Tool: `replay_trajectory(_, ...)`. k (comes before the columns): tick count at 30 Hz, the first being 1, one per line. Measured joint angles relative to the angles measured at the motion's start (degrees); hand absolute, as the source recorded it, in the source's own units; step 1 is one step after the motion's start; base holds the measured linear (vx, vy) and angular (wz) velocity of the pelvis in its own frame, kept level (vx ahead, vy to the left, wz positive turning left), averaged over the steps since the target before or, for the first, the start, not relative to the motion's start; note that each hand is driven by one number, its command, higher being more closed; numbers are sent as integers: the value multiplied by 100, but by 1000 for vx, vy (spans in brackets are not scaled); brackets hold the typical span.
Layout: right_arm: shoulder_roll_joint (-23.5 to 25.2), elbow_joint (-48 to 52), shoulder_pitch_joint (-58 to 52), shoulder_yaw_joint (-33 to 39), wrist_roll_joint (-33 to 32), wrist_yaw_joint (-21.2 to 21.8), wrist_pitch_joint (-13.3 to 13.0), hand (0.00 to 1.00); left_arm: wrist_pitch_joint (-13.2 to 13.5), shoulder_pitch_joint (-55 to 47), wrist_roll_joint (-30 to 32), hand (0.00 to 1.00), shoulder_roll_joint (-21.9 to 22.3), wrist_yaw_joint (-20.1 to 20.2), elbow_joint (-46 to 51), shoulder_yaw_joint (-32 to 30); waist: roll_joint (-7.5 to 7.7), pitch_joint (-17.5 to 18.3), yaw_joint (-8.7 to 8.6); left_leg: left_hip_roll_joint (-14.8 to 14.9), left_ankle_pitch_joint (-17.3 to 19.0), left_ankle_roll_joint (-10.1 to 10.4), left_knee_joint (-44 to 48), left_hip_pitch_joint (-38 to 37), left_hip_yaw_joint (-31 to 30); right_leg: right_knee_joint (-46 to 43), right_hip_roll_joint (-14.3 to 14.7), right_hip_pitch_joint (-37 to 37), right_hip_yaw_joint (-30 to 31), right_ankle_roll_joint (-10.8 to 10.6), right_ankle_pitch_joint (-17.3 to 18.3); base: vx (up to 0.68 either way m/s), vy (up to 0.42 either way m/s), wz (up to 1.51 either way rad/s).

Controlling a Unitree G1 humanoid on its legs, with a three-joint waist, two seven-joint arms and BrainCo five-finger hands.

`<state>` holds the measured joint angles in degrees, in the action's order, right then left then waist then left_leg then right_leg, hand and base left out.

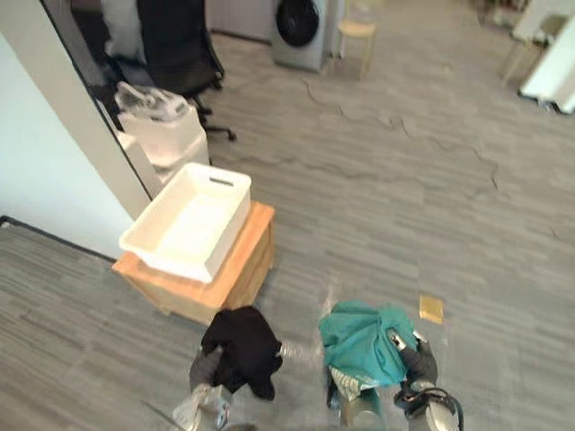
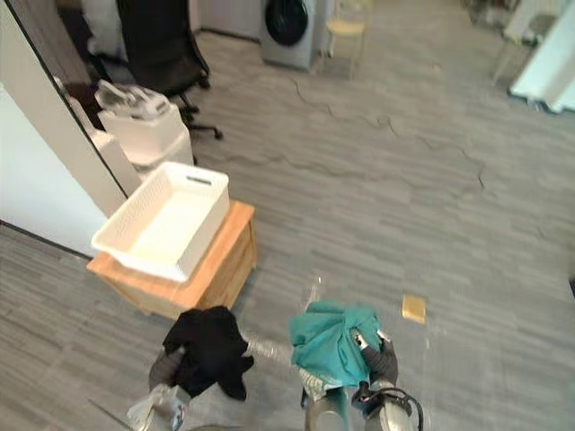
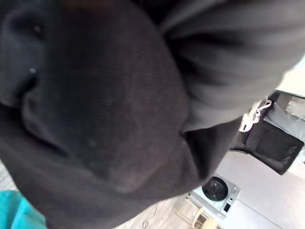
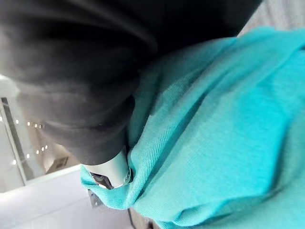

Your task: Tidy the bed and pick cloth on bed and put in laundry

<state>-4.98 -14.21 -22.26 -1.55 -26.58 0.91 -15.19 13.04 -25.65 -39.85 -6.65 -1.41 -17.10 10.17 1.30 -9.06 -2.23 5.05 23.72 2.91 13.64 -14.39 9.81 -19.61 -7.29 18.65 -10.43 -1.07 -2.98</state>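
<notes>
I am in the carry-and-drop step. Both cloths are off the bed and up in the robot's hands, and neither is in the laundry yet. The black cloth [image 1: 241, 346] is bunched over the left hand [image 1: 205, 368] and covers it so fully that I cannot tell how that hand is set. The teal cloth [image 1: 359, 341] is in the right hand [image 1: 411, 357]. A silver finger [image 4: 112, 169] is curled into its folds, so I read that hand as clenched on the cloth.

The white laundry basket [image 1: 166, 258] is ahead of the left hand and a little to its outer side, on a low wooden crate [image 1: 241, 269]. Its mouth is open and I see nothing inside. My judgement is that the next move is to bring the left hand forward over the near rim and let the black cloth go. The right hand then has to cross well over toward the left hand's side to reach the same opening.

- **Edges:** The basket overhangs the crate on its outer side, so I judge a push on that rim could tip it. A pale wall [image 1: 54, 171] runs close past that outer side, and white bins [image 1: 171, 135] and an office chair [image 1: 180, 49] stand beyond the basket.
- **Open room:** Ahead of the right hand the grey floor lies open as far as a washing machine [image 1: 301, 27]. On it are a small yellow piece [image 1: 431, 309] lying just ahead of that hand and, farther off, a long dark cable.
</notes>
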Motion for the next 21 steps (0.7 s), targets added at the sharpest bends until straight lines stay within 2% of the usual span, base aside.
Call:
replay_trajectory(1,-175,-23,128,-16,-20,75,-16,100,3,-58,-73,100,180,2,-37,48,-409,213,19,393,-4,-57,597,225,129,22,260,-44,-299,84,227,596,-298,-27)
replay_trajectory(2,-187,-73,237,-5,-25,91,-15,100,-1,-4,-132,100,206,5,-56,71,-456,188,-10,563,-104,-200,1299,599,197,22,298,-47,-344,164,265,637,-369,-13)
replay_trajectory(3,-271,-138,351,4,-32,167,-15,100,-39,228,-238,100,313,9,-100,96,-569,101,-52,947,-791,-602,2919,1411,339,197,443,-228,-394,275,336,495,-335,5)
replay_trajectory(4,-323,-219,492,15,21,269,-18,100,-49,348,-239,100,426,20,-129,77,-613,-31,36,1328,-1061,-534,3929,1862,488,445,552,-658,-437,353,365,468,-354,7)
replay_trajectory(6,-320,-317,522,116,166,389,-19,100,-91,459,-237,100,427,71,-122,57,-571,-94,-3,1403,-1017,-488,4088,2072,758,719,505,-1317,-615,479,481,466,-258,32)
replay_trajectory(7,-349,-316,529,189,268,474,-51,100,-91,447,-272,100,425,151,-92,32,-565,-97,-1,1391,-1019,-484,3879,2138,968,922,493,-1638,-718,476,527,651,-407,50)
replay_trajectory(9,-424,-316,572,284,439,646,-142,100,-97,428,-346,100,426,274,-2,1,-562,-89,3,1295,-1029,-466,3049,2279,1821,1528,491,-2254,-1088,387,591,451,-306,50)
replay_trajectory(10,-453,-316,569,280,485,696,-145,100,-132,416,-345,100,430,287,63,5,-538,-72,3,1275,-1030,-474,2714,2273,2373,1721,491,-2447,-1301,379,597,374,-216,90)
replay_trajectory(11,-470,-315,584,277,553,734,-146,100,-139,439,-315,100,439,357,121,60,-495,-24,-2,1185,-1033,-531,2195,2248,3310,1948,497,-2637,-1724,341,636,367,-198,96)
replay_trajectory(13,-490,-315,615,273,599,737,-144,100,-140,461,-218,100,505,389,141,104,-500,3,-25,1004,-1035,-542,1710,2244,3781,1951,515,-2740,-2087,242,697,398,-171,110)
replay_trajectory(14,-498,-317,646,258,658,725,-133,100,-140,454,-170,100,584,390,197,161,-502,11,1,705,-1035,-550,1074,2248,3922,1798,540,-2780,-2439,63,818,397,-127,121)
replay_trajectory(16,-493,-339,703,191,693,677,-130,100,-151,439,-170,100,579,380,200,176,-477,34,6,455,-1036,-553,577,2160,3890,1462,532,-2811,-2680,-134,1043,293,-49,122)
replay_trajectory(17,-489,-355,724,138,690,643,-130,100,-167,432,-166,100,549,382,196,176,-531,81,-3,297,-1111,-667,93,1995,3719,688,501,-2759,-2876,-190,1405,237,22,105)
replay_trajectory(18,-476,-366,726,135,691,631,-130,100,-169,417,-159,100,530,384,188,174,-556,103,4,272,-1284,-912,-6,1975,3614,438,470,-2724,-2873,-129,1491,306,36,127)
replay_trajectory(19,-376,-506,758,115,690,512,-126,100,-213,443,-88,100,369,380,81,160,-353,190,28,37,-1594,-1154,-194,1806,3177,-812,89,-2424,-2729,110,1759,287,18,112)
replay_trajectory(20,-297,-534,748,105,689,445,-126,100,-268,436,-49,100,253,390,75,182,-269,214,-39,-86,-1663,-1153,-369,1722,2900,-1570,-130,-2160,-2571,208,1932,368,-28,179)
replay_trajectory(21,-161,-523,693,106,687,355,-144,100,-286,461,7,100,86,411,73,299,-232,234,-130,-194,-1738,-1099,-497,1666,2446,-1865,-170,-1897,-2101,207,2209,453,-126,219)
